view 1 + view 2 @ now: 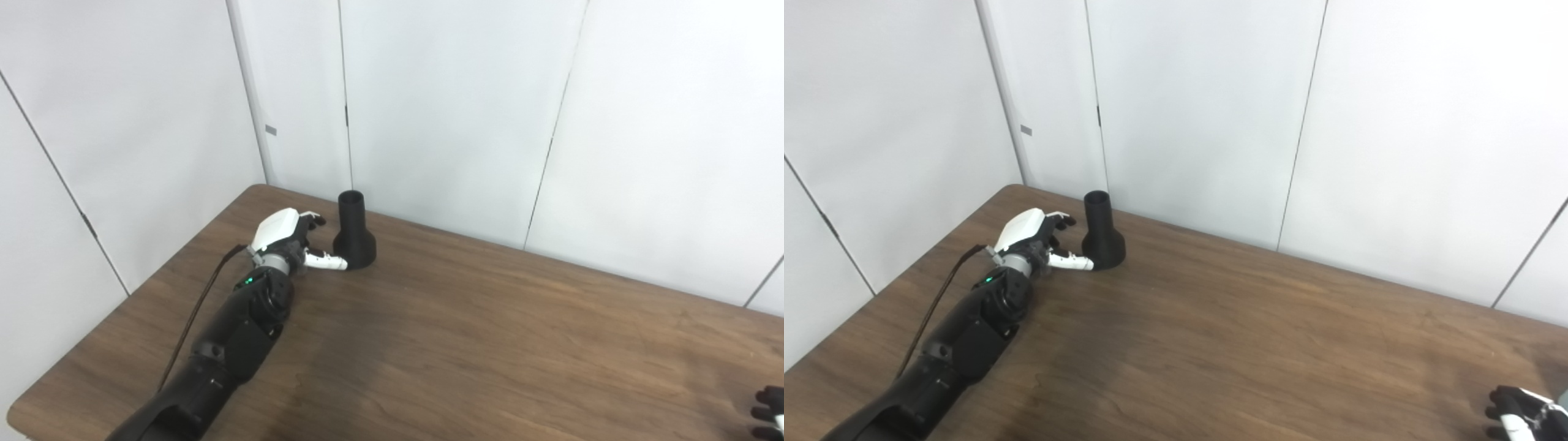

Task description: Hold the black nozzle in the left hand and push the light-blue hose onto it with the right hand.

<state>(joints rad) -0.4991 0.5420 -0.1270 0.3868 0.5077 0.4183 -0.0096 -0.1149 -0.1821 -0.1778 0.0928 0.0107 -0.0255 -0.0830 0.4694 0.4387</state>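
1. The black nozzle (354,236) was seen standing upright on its flared base near the far left corner of the table (490,343), its narrow neck pointing up.
2. The left hand (288,236) was placed just beside the nozzle on its left, fingers spread and nothing held; the thumb appeared to reach the flared base, though contact could not be confirmed.
3. The step in hand was judged to be the grasp of the nozzle: the fingers would best be closed round the flared lower body, so that the neck is left free for the hose.
4. A slow closing would be advised, since the nozzle could be tipped or slid toward the wall just behind it.
5. The right hand (1522,413) was seen only at the picture's edge, far to the right of the nozzle; its state could not be told.
6. Only a bit of the light-blue hose was visible, by the right hand at the picture's right edge, and nothing was seen standing in the way of the left hand's grasp.
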